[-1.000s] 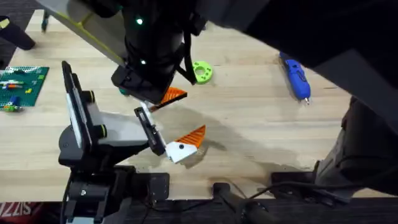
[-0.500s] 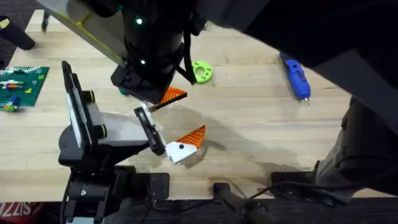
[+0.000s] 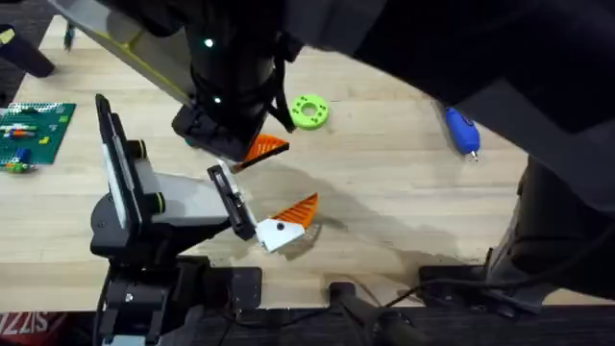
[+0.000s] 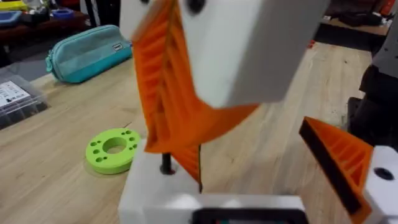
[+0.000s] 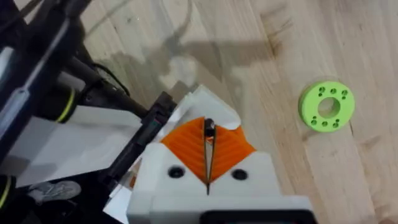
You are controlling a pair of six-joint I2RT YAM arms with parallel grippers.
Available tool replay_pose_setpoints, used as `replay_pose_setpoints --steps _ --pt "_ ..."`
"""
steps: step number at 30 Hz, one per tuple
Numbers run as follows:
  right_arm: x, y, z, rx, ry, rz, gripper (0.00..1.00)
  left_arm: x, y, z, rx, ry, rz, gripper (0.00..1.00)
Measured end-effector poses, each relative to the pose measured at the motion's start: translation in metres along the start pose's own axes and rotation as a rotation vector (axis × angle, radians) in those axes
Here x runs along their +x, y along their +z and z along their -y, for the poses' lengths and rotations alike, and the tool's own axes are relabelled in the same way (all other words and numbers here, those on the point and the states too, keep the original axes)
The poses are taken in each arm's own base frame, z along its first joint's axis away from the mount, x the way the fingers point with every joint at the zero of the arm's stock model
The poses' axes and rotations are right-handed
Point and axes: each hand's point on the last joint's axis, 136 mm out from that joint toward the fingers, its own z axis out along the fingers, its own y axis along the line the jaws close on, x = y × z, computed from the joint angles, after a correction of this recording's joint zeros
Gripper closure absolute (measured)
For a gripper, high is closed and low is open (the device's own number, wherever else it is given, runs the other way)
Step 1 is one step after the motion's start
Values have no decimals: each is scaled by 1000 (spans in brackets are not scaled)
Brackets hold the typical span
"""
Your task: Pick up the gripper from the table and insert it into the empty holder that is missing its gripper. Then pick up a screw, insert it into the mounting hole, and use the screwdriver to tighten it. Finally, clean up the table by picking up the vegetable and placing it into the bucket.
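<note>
Pale wood table [image 3: 384, 211]; teal pouch [image 4: 87, 53]

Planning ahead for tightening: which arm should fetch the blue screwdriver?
Right, probably: the screwdriver lies far right, on that arm's side; the left pincer stands open left of centre, well away.

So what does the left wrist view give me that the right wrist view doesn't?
Left wrist alone: the teal zip pouch at the far side of the table, a clear plastic box near it, and the left gripper's own fingers standing apart, with the other arm's orange-tipped white block right in front.

Right wrist alone: the right gripper with its orange pads pressed together around a thin dark piece, above the left arm's white and black body.

Both: the bright green ring-shaped disc on the wooden table.
</note>
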Motion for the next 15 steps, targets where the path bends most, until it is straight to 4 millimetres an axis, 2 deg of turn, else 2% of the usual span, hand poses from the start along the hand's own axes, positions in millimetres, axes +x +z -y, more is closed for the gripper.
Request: replay_pose_setpoints --steps 15 --pt "2 0 5 3 10 -8 997 0 0 0 0 0 0 15"
